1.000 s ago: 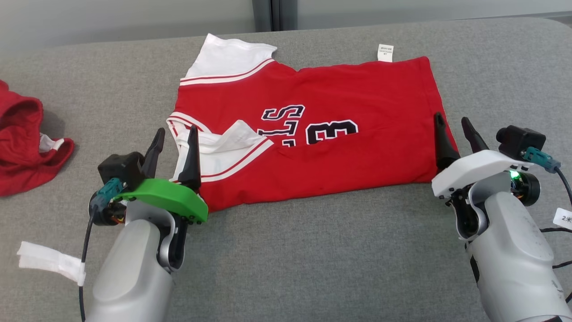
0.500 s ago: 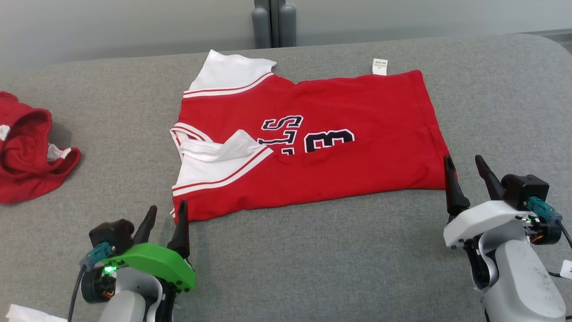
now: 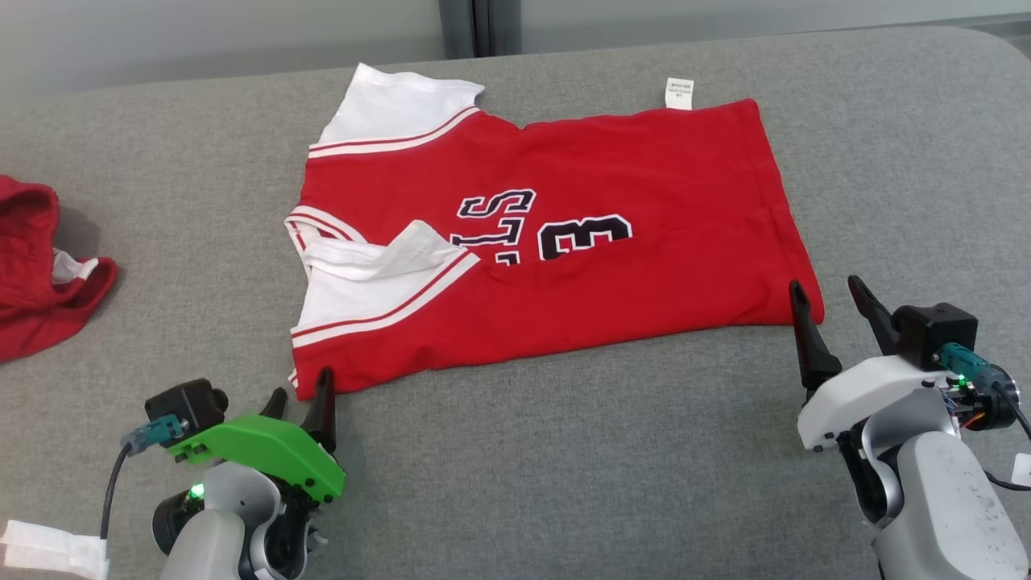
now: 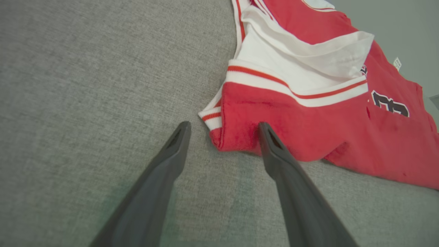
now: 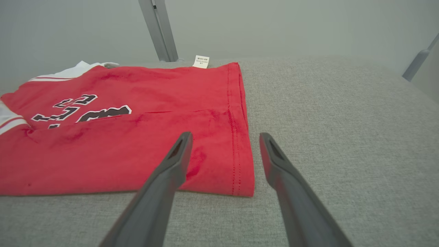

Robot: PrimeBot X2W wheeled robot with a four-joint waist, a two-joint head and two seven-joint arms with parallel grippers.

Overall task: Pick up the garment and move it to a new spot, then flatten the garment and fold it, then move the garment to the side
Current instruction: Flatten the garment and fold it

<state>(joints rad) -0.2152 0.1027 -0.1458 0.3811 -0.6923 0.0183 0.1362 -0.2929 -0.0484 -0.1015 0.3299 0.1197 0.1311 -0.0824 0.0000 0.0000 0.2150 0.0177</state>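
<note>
Left hand point(image 3: 301, 383) and right hand point(image 3: 825, 282), both wide, have retracted toward 6 o'clock; garment point(image 3: 564, 242) lies 9–3, collar toward 9.

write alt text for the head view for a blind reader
A red jersey with white sleeves lies spread on a grey padded surface. The left gripper and right gripper, both open and empty, sit at its two near corners. Another red garment lies crumpled at far left.

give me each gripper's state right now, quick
Left gripper: open, empty, at the jersey's near left corner.
Right gripper: open, empty, at its near right corner.
</note>
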